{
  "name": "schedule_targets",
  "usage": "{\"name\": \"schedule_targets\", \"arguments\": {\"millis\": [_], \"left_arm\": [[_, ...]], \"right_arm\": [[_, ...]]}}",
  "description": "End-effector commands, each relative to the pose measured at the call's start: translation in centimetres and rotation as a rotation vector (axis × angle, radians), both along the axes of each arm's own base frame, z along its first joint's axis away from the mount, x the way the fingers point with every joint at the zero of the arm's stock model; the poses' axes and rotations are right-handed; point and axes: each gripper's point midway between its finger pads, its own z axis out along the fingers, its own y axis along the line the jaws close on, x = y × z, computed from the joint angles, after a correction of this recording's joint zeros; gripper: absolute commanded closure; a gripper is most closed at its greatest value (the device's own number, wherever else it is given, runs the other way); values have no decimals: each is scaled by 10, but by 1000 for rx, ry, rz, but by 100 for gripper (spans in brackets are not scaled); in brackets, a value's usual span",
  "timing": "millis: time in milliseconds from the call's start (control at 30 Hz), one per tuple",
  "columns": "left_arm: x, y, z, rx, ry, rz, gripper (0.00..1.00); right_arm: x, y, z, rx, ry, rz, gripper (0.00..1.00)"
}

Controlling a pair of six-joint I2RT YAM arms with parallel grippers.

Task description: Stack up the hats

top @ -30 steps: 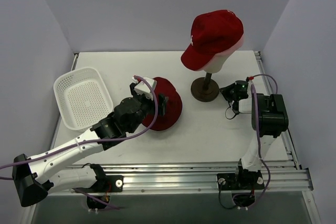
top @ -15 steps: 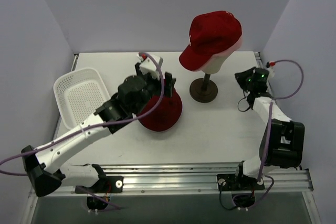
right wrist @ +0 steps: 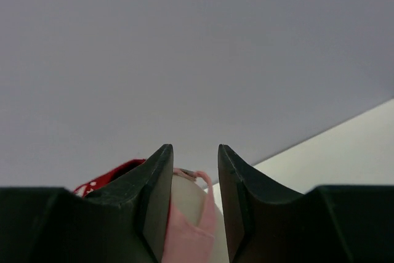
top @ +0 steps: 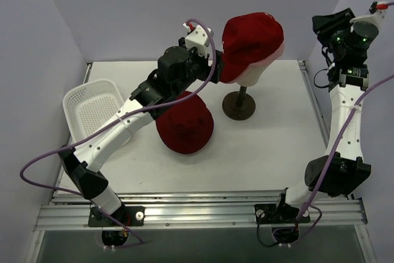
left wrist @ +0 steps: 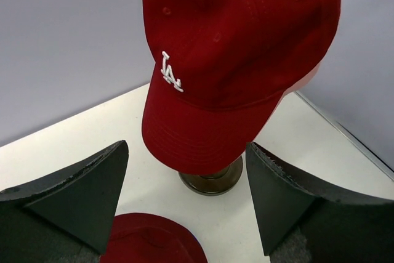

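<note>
Both arms have gone up since half a second ago: left arm lifted off the dark red bucket hat [top: 184, 126] and swung toward the mannequin, right arm rose from desk level to high at the back right. Left tool [top: 217, 66] now hangs just beside the brim of the red cap [top: 252, 38], not touching as far as I can see. Left wrist view: left tool [left wrist: 186, 149] spread wide, fingers [left wrist: 92, 189] bare, nothing held, red cap [left wrist: 234, 60] with its white LA logo [left wrist: 171, 72] straight ahead between them. Red cap sits on the cream mannequin head [top: 252, 75], on a dark round stand [top: 240, 106] on the desk [top: 258, 146]. Pink cap [right wrist: 184, 232] shows under the red one, a pink edge only. Bucket hat lies flat on the desk left of the stand, its top edge peeking into the left wrist view [left wrist: 154, 238]. Right tool [top: 320, 24] is up in the air, well apart from the hats, touching nothing. Right wrist view: right tool [right wrist: 195, 149] parted only a narrow gap, empty, mannequin head [right wrist: 184, 195] and pink cap low between the fingers. White mesh basket [top: 92, 112] sits tilted at the desk's left edge.
</note>
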Motion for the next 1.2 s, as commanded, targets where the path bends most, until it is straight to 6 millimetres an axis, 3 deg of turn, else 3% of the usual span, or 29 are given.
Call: {"name": "schedule_targets", "arguments": {"millis": [0, 167, 367, 467, 1000, 1167], "left_arm": [[9, -4, 7, 27, -15, -18, 14], [27, -11, -9, 32, 5, -25, 14], [42, -13, -22, 40, 22, -19, 14], [46, -12, -27, 40, 28, -20, 14], [58, -12, -46, 29, 66, -21, 15], [61, -14, -51, 28, 76, -22, 15]], "right_arm": [[18, 24, 12, -17, 20, 161, 68], [28, 39, 16, -9, 22, 221, 66], [41, 69, 1, -41, 63, 325, 66], [45, 72, -1, -58, 62, 316, 66], [27, 83, 7, -91, 29, 298, 65], [24, 90, -7, -95, 61, 320, 66]]}}
